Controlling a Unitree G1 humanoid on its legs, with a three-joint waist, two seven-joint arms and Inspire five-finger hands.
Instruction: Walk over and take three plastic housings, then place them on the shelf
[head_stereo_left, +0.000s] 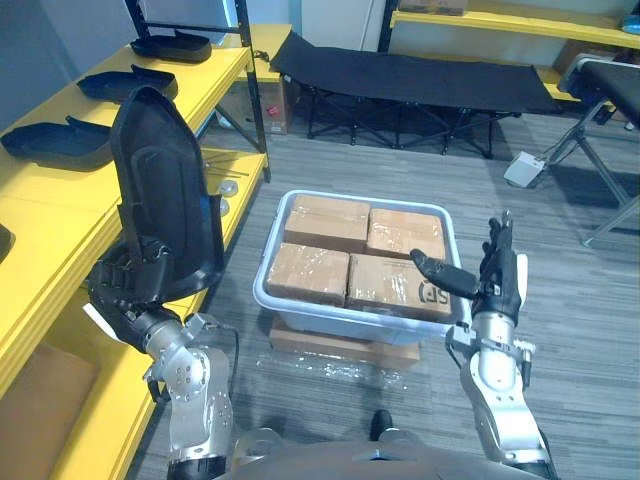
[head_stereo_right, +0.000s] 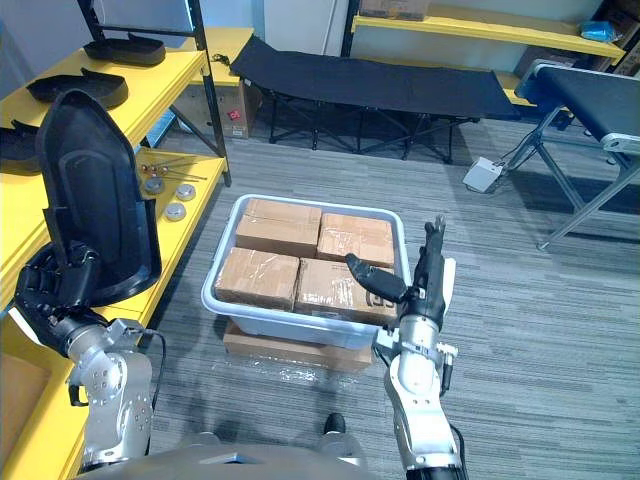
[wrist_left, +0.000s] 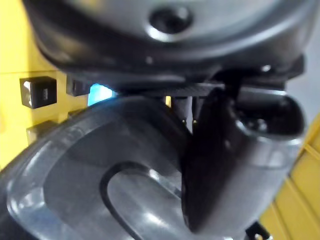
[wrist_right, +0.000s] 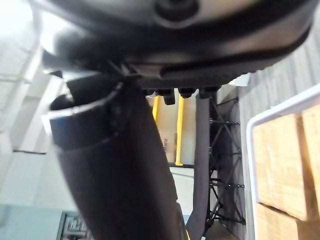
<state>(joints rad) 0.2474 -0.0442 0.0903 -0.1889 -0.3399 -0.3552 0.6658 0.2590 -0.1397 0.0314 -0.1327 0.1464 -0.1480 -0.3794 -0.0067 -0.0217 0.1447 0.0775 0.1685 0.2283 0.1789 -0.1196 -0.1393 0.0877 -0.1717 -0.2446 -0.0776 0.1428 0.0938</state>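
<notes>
Left hand grips an upright black plastic housing beside the yellow shelf, right hand idle with fingers straight; placing seems under way, and the next move calls for a bare shelf spot.

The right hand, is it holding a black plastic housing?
No, the right hand is open and empty; the left hand grips the housing.

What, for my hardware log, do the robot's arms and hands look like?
Both the left arm and right arm are silver-grey metal in rounded, jointed segments. Each ends in a dark hand, the left hand and right hand, with slim black fingers.
</notes>
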